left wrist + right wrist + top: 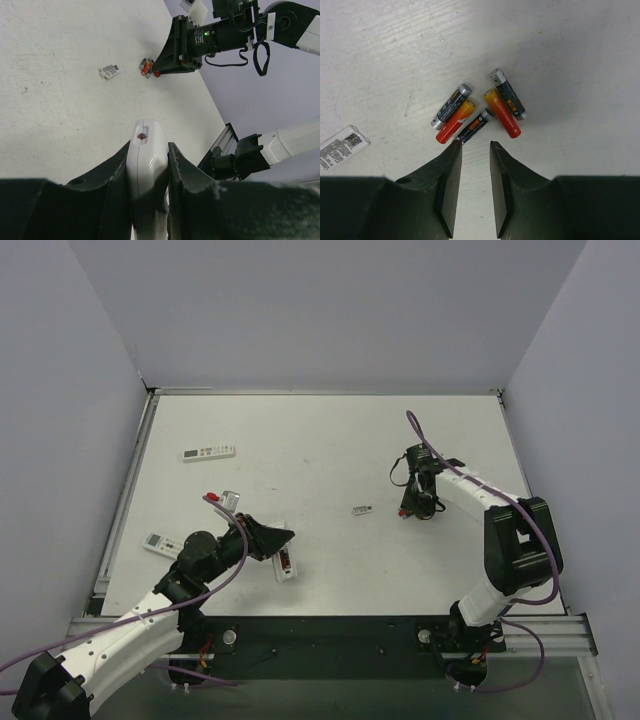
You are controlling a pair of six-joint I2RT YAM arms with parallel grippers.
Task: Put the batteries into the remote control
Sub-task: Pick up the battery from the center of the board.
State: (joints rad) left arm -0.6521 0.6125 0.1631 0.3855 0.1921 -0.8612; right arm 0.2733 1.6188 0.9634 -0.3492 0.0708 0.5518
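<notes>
At the left of the table (330, 440), the left gripper (148, 147) is clamped on the remote control (146, 167), one finger pressed against each long side. The remote is slim and white with rounded edges, and a small dark-red dot sits at its free end. From above it lies at the front left of the table, jutting past the fingertips. Its button face cannot be made out, and most of its length is hidden between the fingers in the wrist view. The left arm reaches low and diagonally from the near-left corner.

Mid-table lies a small white printed piece (363, 510).

Further right, five batteries (477, 112) lie loosely bunched on the table. Three are dark with silver ends and two are orange-red. From above they are hard to make out beneath the right gripper (475, 143). Its fingers stand a narrow gap apart and hold nothing, their tips just short of the nearest dark battery. The right arm is folded, with its elbow at the right and its forearm reaching left.
</notes>
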